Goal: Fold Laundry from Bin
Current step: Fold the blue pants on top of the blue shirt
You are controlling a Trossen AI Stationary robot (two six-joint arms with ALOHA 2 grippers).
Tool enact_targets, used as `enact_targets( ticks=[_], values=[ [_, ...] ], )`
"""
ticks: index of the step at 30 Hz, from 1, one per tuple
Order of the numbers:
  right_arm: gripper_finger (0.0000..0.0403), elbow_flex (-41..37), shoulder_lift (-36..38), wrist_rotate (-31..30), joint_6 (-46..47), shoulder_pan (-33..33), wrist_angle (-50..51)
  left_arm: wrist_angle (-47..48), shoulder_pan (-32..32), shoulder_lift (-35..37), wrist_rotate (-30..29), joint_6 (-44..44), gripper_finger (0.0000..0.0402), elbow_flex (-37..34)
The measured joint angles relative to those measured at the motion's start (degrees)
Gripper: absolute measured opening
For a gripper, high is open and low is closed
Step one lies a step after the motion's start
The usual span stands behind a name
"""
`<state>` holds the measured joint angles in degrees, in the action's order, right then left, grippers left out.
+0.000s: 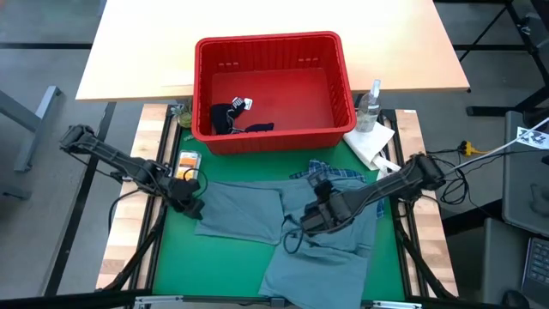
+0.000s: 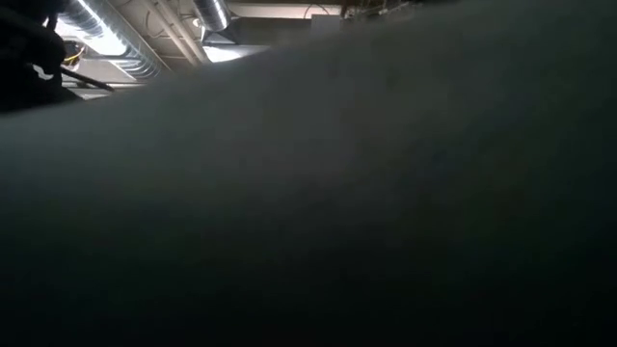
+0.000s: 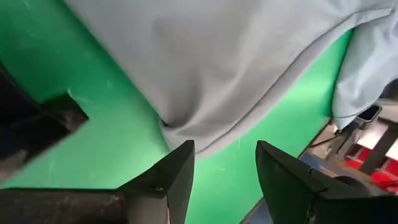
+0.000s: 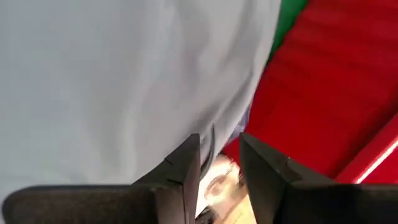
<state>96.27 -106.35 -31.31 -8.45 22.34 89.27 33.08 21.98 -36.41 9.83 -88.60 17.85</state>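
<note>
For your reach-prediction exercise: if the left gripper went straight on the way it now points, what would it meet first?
Most likely the large grey-blue garment. The left gripper has its jaws open just short of the garment's edge, with only a strip of green mat between. Depth is unclear, so it might skim the mat first.

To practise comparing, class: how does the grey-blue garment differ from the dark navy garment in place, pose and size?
The grey-blue garment lies spread on the green mat, outside the red bin; the dark navy garment sits inside that bin. The grey-blue one is laid out flat and large; the navy one is crumpled and small. The left gripper and right gripper are at the grey-blue one, none at the navy one. Both are soft laundry.
</note>
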Motion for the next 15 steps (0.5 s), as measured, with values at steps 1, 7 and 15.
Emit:
enact_targets(
  ticks=[1,7,15],
  values=[
    [0.0111,-2.04,1.33,0.03,1.37,-0.01,-0.60,-0.18,0.47,-0.24,0.21,-1.59,0.0165,0.00],
    [0.0111,-10.90,9.69,0.87,5.64,0.16,-4.76,-1.33,5.58,-4.28,1.18,-10.24,0.0165,0.00],
    [0.0111,-14.36,16.62,0.67,5.83,0.12,-10.65,-5.02,10.21,-11.57,-6.55,-16.28,0.0165,0.02]
  ],
)
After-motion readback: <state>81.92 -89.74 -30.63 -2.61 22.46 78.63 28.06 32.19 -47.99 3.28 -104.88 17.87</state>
